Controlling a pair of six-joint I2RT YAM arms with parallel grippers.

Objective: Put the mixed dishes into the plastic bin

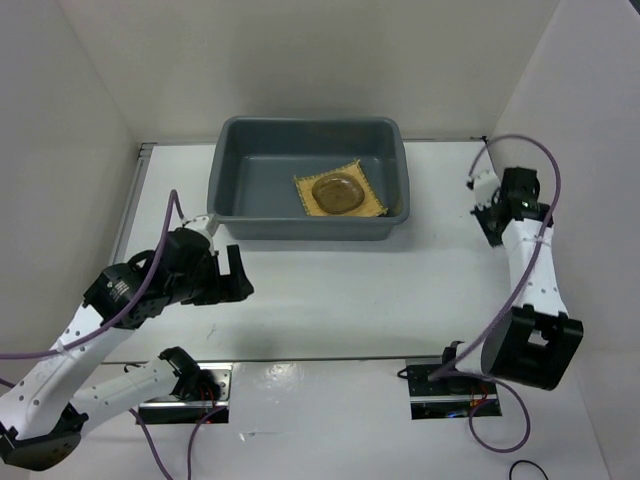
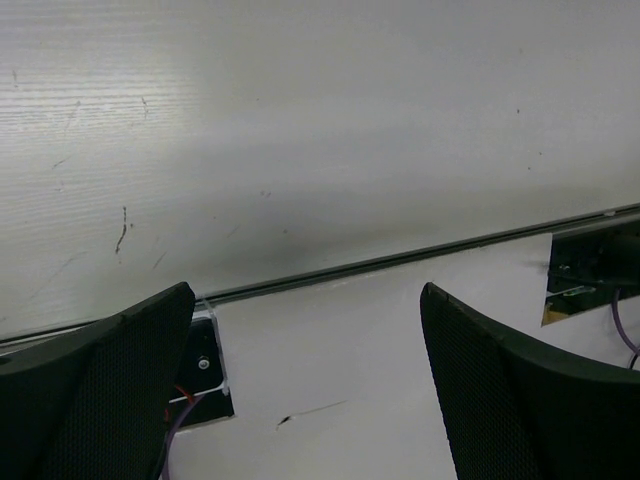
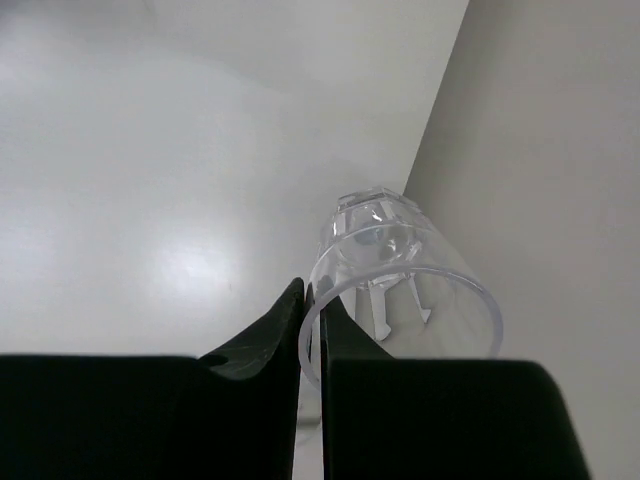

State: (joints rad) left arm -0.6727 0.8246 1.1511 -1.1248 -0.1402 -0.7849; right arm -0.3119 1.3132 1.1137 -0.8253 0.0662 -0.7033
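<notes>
right jaws nearly together, clamped on the rim of the clear cup (image 3: 400, 270), its thin wall running between them. i judge a rim pinch suits it, since the round slick body is hard to span. the cup is just ahead of these jaws, close to the side wall (image 3: 560, 150). the plastic bin (image 1: 300, 228) is well off to their left, with the mat (image 1: 372, 208) and a plate (image 1: 338, 192) inside it. left jaws wide apart over the bare bench (image 2: 330, 360), holding nothing, likely parked clear.
</notes>
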